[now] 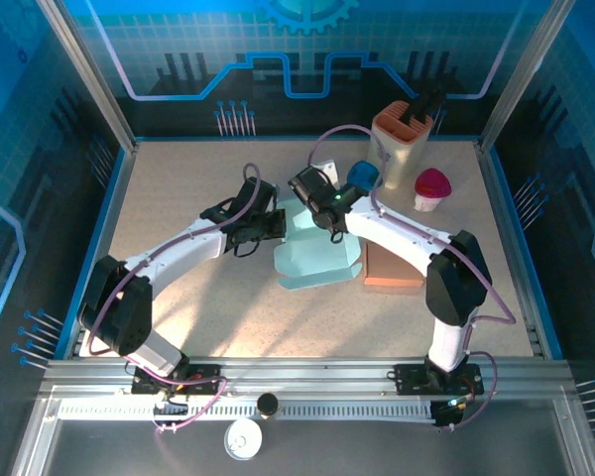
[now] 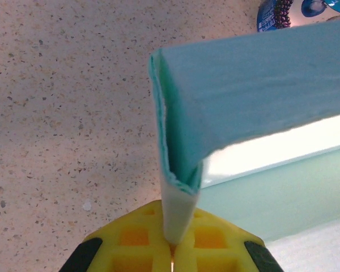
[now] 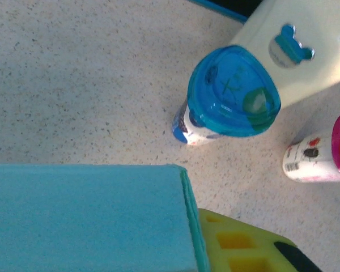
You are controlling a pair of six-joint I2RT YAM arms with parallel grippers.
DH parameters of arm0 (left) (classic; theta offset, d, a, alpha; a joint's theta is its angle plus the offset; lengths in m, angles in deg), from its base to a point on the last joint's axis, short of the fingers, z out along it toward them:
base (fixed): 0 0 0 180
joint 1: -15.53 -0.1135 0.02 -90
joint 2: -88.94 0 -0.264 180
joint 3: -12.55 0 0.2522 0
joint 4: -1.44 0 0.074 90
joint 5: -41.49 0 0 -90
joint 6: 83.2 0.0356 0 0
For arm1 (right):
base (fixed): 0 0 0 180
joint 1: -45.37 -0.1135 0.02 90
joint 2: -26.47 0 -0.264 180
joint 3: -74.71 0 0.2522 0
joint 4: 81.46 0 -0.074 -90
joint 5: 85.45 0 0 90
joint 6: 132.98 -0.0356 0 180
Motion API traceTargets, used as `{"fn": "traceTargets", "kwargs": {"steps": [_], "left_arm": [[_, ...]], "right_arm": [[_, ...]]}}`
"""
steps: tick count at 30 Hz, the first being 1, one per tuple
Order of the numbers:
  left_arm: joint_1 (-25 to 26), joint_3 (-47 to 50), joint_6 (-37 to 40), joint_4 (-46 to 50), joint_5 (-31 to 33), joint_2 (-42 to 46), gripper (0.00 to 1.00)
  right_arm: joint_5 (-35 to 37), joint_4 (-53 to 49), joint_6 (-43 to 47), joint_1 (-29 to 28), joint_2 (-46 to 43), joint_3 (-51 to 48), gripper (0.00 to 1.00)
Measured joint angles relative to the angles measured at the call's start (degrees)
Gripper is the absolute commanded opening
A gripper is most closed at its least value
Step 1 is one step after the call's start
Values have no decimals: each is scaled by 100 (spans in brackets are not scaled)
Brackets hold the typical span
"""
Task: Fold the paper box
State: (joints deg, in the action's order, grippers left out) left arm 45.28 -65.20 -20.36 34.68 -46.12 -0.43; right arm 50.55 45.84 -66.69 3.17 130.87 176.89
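Yellow fingers [image 2: 141, 241] of left gripper [image 2: 173, 245] clamped tight on upright flap of paper box [image 2: 260, 85]. Left arm reaches forward-right, wrist at box left edge. Right arm bends inward at elbow; right gripper [image 1: 307, 193] at box rear edge, partly open. Box mid-table, just beside brown block [image 1: 392, 268]. Table [image 1: 198, 288] speckled beige. Blue-lidded cup [image 3: 226, 96] and pink-lidded cup [image 3: 323, 153] behind box. Enclosure walls [image 1: 40, 149] blue, circuit-patterned.

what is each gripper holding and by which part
The left gripper pinches the light teal paper box by the folded edge of a side flap. The right gripper is at another panel; whether it grips cannot be told.
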Motion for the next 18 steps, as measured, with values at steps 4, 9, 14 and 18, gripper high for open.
{"fn": "traceTargets", "kwargs": {"steps": [4, 9, 14, 18], "left_arm": [[0, 2, -22, 13, 39, 0, 0], [4, 0, -74, 7, 39, -2, 0], [4, 0, -105, -7, 35, -2, 0], [15, 2, -127, -31, 55, -26, 0]], "right_arm": [[-291, 70, 0, 15, -249, -345, 38], [-509, 188, -72, 15, -455, -721, 32], [-476, 282, -125, 15, -452, -852, 1], [-404, 411, -221, 15, -442, -850, 0]]}}
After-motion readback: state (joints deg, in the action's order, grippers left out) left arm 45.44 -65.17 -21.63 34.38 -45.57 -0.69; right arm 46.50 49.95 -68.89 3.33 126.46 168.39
